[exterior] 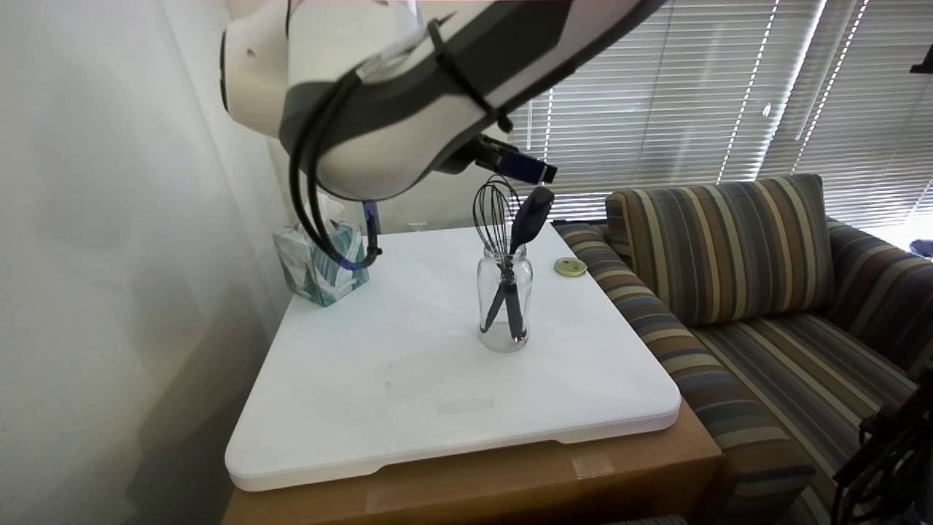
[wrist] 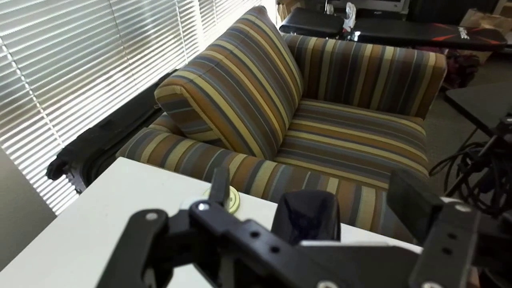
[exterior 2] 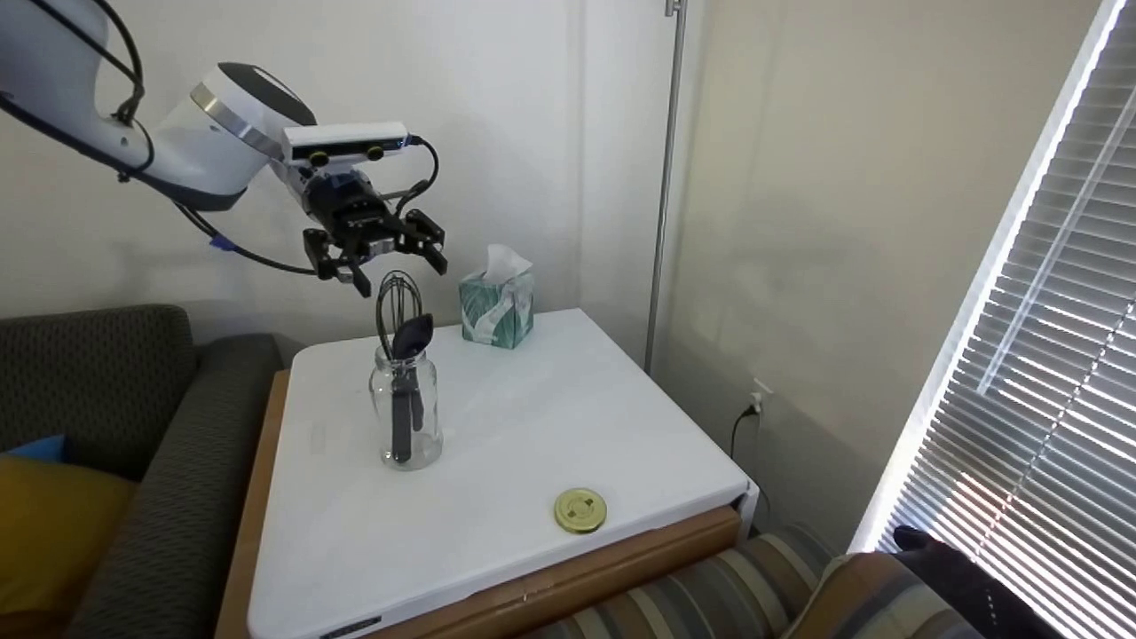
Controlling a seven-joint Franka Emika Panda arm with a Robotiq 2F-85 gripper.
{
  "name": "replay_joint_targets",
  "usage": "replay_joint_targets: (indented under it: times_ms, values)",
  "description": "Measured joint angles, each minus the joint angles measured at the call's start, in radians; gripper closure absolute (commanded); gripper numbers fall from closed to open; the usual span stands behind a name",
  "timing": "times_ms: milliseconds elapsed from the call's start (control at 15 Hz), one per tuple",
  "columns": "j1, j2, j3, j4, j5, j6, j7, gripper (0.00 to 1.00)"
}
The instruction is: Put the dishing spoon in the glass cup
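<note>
The dishing spoon is black. Its bowl end points up and its handle stands inside the clear glass cup. Both also show in an exterior view, the spoon leaning in the glass. My gripper is open and empty, above and a little behind the spoon, not touching it. In the wrist view the spoon's bowl shows between the spread fingers; the glass is hidden there. In an exterior view the arm covers much of the gripper.
A dark wire whisk stands in the same glass beside the spoon. A teal tissue box stands on the white table near the wall. A gold lid lies near the table edge. A striped armchair adjoins the table.
</note>
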Motion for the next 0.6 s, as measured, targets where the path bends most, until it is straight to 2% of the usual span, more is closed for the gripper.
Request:
replay_joint_targets:
  times_ms: [333,600]
  values:
    - [-0.056,-0.117,0.072,-0.002,0.132,0.043,-0.008,0.00]
    - [-0.136,-0.194,0.127,-0.012,0.280,0.085,-0.008,0.00]
